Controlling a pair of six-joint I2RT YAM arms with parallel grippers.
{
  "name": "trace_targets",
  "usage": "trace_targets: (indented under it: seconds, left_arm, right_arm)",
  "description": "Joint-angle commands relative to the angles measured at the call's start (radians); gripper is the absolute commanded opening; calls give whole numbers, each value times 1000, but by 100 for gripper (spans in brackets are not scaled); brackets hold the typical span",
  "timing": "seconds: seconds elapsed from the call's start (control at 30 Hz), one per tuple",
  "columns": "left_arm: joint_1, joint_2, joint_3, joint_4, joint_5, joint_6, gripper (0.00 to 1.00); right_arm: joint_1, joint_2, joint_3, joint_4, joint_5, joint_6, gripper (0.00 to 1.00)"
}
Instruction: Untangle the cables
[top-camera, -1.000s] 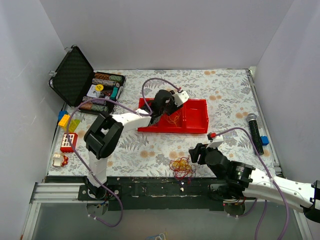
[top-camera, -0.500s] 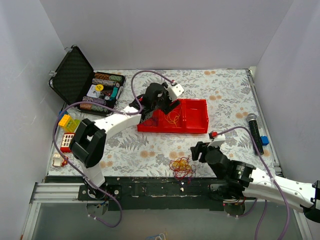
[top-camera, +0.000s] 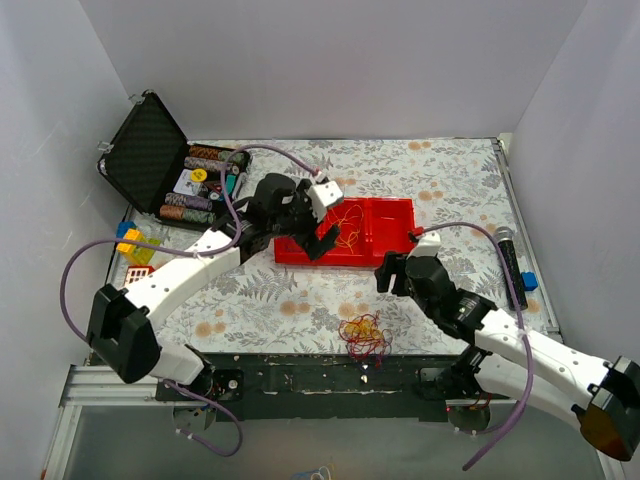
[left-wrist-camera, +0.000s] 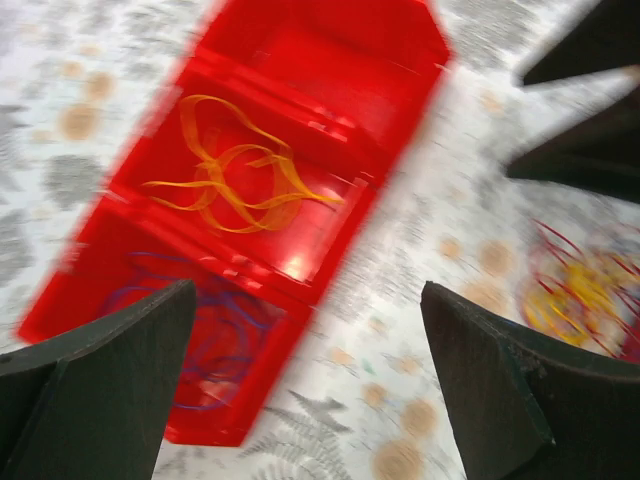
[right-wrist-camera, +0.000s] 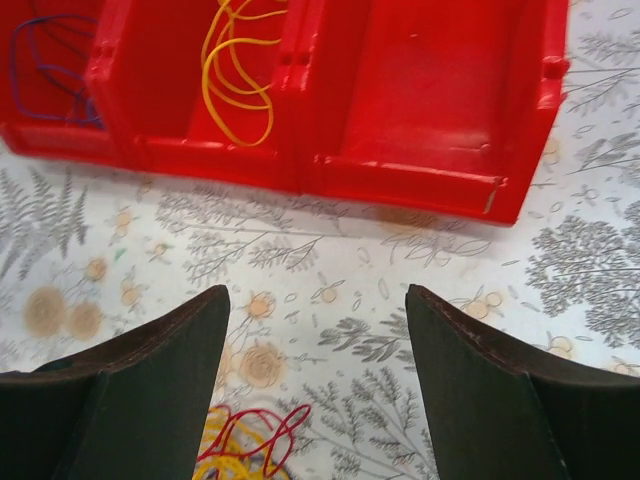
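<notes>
Mid-sort, I reckon: yellow strand (left-wrist-camera: 243, 160), purple strand (left-wrist-camera: 215, 335) in red tray (top-camera: 370, 262); rest of cables (top-camera: 365, 335) bunched at near edge, centre. Roundish clump, no clear long axis. L gripper (left-wrist-camera: 308, 335) over tray, R gripper (right-wrist-camera: 317, 340) betw. tray & bunch, both claws apart, empty. Next prob.: L pinches one loose loop.

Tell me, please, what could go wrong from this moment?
The tangled bunch lies close to the table's near edge; a careless pull might drag it off. The left gripper hangs open at the red tray, so it could snag the yellow wire already sorted there.
</notes>
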Motion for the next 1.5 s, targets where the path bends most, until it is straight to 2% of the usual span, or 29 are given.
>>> trace_targets:
  seconds: [0.0, 0.07, 0.2, 0.33, 0.5, 0.57, 0.67, 0.8, 1.03, 1.13, 1.23, 1.47]
  left_arm:
    - [-40, -83, -73, -251, 389, 93, 94]
    - [-89, -95, -107, -317, 492, 181, 92]
    - [-220, -50, -161, -366, 521, 261, 87]
    - [-274, 55, -149, -299, 510, 217, 82]
    - [-286, 164, -100, -240, 475, 203, 78]
    - [-286, 196, -86, -225, 463, 189, 73]
    - [-286, 224, -86, -155, 423, 155, 59]
    - [-286, 259, -57, -144, 426, 126, 43]
    - [-286, 238, -71, -141, 392, 120, 0]
    - [-286, 222, -84, -142, 362, 129, 0]
    - [-285, 193, -78, -135, 304, 123, 0]
    - [-283, 130, 18, -125, 60, 25, 0]
  right_arm:
    - [-3, -127, -66, 50, -149, 24, 79]
    - [-2, -196, -108, 44, -172, 40, 79]
    - [-3, -258, -139, -16, -183, 70, 77]
    - [-3, -282, -140, -47, -177, 67, 76]
    - [-3, -322, -150, -48, -201, 34, 73]
    - [-3, -344, -159, -45, -211, 21, 72]
    - [-3, -359, -169, -39, -229, 6, 71]
    - [-3, -362, -182, -30, -237, -5, 69]
    - [-2, -375, -186, -27, -232, -18, 68]
    - [-2, -384, -182, -19, -240, -29, 69]
    - [-3, -408, -186, 17, -299, -57, 74]
    - [-2, -454, -245, 134, -362, -104, 83]
